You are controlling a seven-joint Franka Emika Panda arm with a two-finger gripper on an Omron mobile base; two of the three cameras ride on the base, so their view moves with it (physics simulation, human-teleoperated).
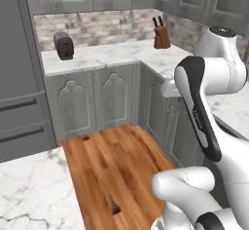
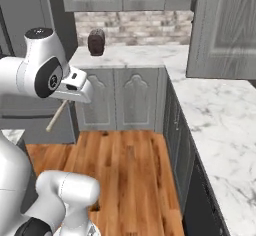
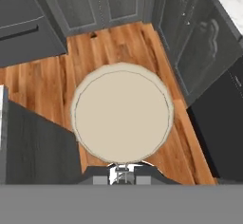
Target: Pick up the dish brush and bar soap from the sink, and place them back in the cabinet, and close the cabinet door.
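Dish brush (image 2: 56,116) is being pinched by the gripper (image 3: 122,174), jaws pressed together on it; handle is being angled down-left below the hand. Brush's round pale head is being shown just ahead of the fingertips, over wood floor (image 3: 118,47). Cabinet door (image 2: 222,30) is being left open, far to the right of the gripper.

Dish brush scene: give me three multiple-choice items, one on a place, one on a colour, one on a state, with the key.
1. Where does the dark brown toaster stand?
A. on the white marble counter
B. on the wooden floor
C. in a sink

2. What colour is the round head of the thin tan wooden dish brush?
A. red
B. pale cream
C. black

3. The gripper is:
A. open and empty
B. shut on the dish brush
C. resting on the counter

Key: 1 A, it sits before the brick wall; 2 B, the hand view shows it pale; 3 B, the handle juts below the hand.
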